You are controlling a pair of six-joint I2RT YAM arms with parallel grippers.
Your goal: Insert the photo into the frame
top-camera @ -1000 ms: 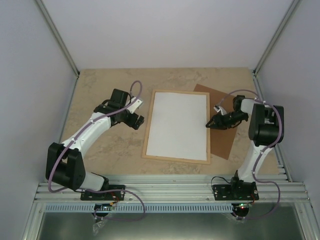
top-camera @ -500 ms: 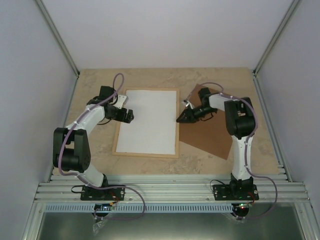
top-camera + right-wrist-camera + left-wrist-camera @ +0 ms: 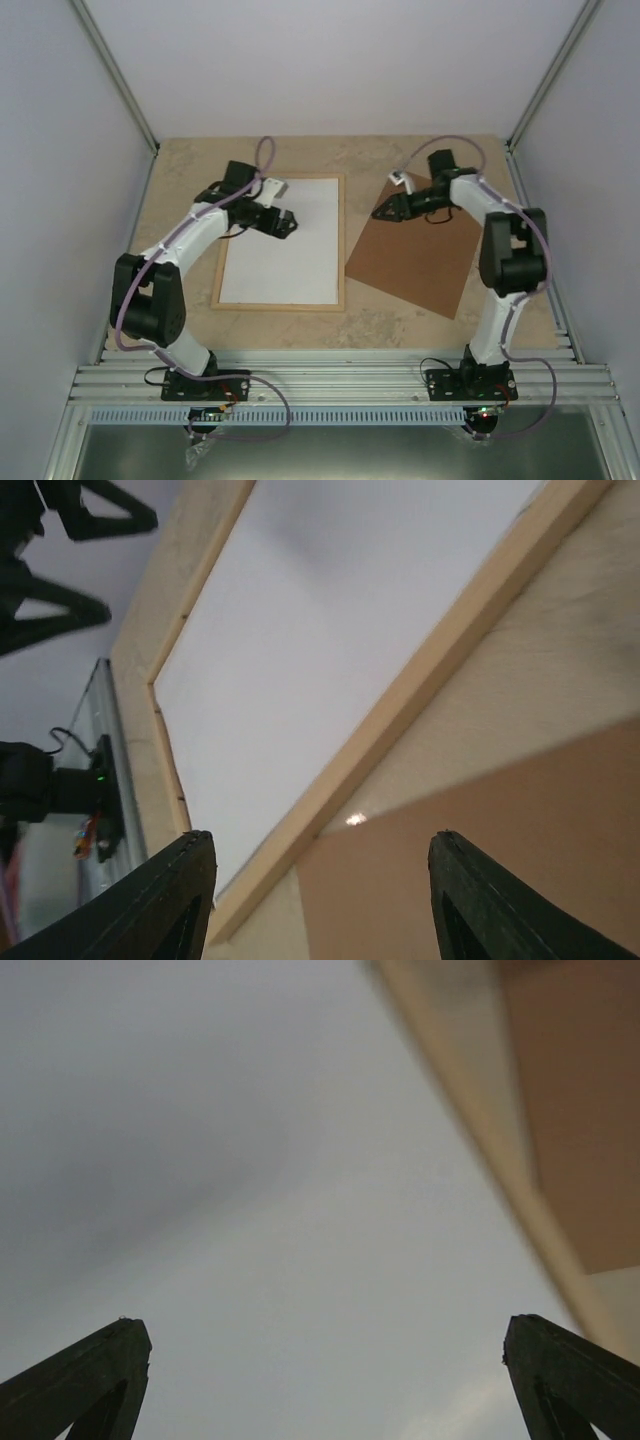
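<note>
The frame (image 3: 343, 245), thin light wooden slats, lies flat left of the table's middle with a plain white surface (image 3: 283, 265) filling it. No landscape photo shows in any view. My left gripper (image 3: 285, 222) is open and empty, low over the white surface near the frame's upper part; in the left wrist view (image 3: 322, 1325) the fingers stand wide apart with a slat (image 3: 470, 1110) at the upper right. My right gripper (image 3: 383, 212) is open and empty over the upper left corner of the brown backing panel (image 3: 415, 255). In the right wrist view (image 3: 320, 836) it faces the frame's slat (image 3: 420, 690).
The brown backing panel lies tilted to the right of the frame, its left corner near the frame's right slat. A strip of beige marbled table (image 3: 180, 180) shows around both. Grey walls close three sides, and a metal rail (image 3: 340, 385) runs along the near edge.
The frame with its white surface has slid left, uncovering the brown panel. My left gripper is now over the white surface. My right gripper has risen off the frame's edge and is now over the panel.
</note>
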